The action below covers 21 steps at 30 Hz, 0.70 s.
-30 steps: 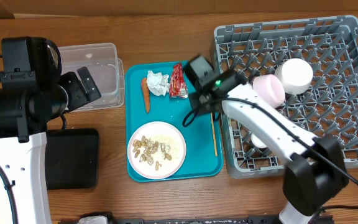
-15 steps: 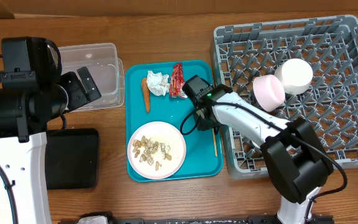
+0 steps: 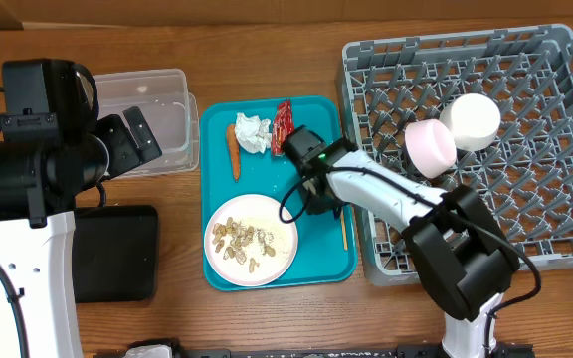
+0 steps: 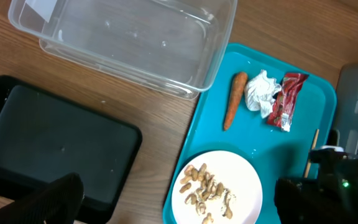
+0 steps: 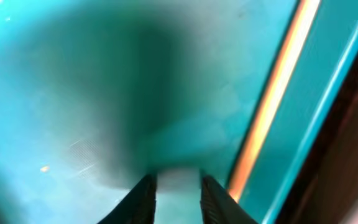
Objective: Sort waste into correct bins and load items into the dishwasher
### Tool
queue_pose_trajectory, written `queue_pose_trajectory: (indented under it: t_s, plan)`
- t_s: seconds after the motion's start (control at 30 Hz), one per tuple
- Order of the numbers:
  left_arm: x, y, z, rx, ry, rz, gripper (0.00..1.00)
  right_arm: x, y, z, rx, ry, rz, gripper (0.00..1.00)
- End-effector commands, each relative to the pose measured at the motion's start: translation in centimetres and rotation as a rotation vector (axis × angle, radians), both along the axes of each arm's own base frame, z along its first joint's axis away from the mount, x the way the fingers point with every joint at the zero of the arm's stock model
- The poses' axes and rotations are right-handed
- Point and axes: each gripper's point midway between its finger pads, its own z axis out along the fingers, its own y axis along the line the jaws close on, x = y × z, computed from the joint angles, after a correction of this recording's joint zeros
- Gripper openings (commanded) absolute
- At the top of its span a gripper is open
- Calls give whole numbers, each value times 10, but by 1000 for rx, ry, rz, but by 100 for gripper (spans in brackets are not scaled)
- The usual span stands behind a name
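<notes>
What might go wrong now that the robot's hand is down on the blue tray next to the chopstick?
1. The chopstick lies beside the right gripper, not between its fingers, so a squeeze would probably catch nothing.
2. The fingers sit very low over the teal tray; pressing down might shove it and jostle the plate of food scraps.
3. The chopstick lies near the tray's raised edge, so pinching it may be hard.

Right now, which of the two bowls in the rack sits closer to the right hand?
The pale pink bowl; the white bowl lies beyond it, farther from the right hand.
</notes>
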Motion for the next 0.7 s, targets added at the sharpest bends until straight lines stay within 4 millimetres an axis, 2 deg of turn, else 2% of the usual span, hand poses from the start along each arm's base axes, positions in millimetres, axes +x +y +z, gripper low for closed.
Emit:
queue_pose_trajectory:
  t_s: [0.0, 0.13, 0.4, 0.53, 0.67]
  plan:
    - [0, 3, 2, 19, -2, -3, 100, -11, -16, -17, -101, 22, -45, 23]
    - [0, 3, 2, 19, -2, -2, 100, -3, -19, -2, -152, -16, -52, 27]
    - [0, 3, 2, 19, -2, -2, 100, 10, -23, 17, -206, -71, -53, 28]
    - [0, 3, 2, 19, -2, -3, 100, 10, -22, 15, -192, -66, -55, 33]
    - [0, 3, 2, 19, -2, -3, 100, 0, -4, 3, -92, 0, -24, 34]
